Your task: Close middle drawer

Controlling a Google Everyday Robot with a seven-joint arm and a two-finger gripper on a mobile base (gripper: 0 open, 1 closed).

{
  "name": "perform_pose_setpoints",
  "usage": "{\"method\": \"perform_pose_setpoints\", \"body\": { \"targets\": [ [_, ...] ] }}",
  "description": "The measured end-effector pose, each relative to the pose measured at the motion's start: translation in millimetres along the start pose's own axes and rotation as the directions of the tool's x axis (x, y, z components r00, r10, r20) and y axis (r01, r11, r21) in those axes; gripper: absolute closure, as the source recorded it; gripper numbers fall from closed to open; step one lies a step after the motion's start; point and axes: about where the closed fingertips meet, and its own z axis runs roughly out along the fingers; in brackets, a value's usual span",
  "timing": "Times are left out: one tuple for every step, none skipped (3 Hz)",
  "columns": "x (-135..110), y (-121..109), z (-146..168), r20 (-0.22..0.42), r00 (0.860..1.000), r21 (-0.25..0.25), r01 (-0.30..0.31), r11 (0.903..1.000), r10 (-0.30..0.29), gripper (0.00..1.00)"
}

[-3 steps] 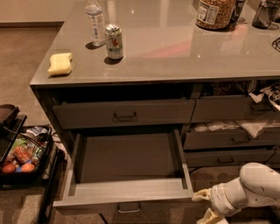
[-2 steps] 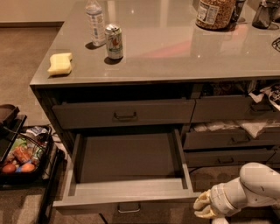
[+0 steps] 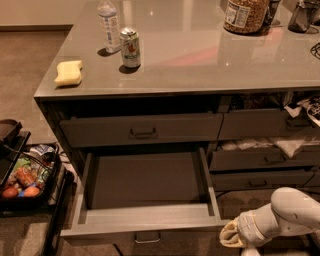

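Observation:
The middle drawer stands pulled far out of the cabinet, showing a bare grey interior. Its low flat front faces me, with a small metal loop handle at the bottom centre. My gripper is low at the bottom right, on the white arm. It sits just right of the drawer's front right corner, very close to it or touching it.
The taller top drawer above is shut. Drawers on the right hold white bags and paper. On the countertop stand a bottle, a can, a yellow sponge and a jar. A snack basket stands at the left.
My gripper has turned and shifted slightly beside the drawer's front right corner. The drawer is as far out as before.

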Motion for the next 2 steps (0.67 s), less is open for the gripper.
{"method": "perform_pose_setpoints", "body": {
  "targets": [
    [7.5,-2.5,13.5,0.043,0.998,0.049,0.053,0.9974,-0.055,1.0],
    [7.7,-12.1,20.5,0.048,0.996,0.122,0.073,0.9899,-0.079,1.0]
  ]
}}
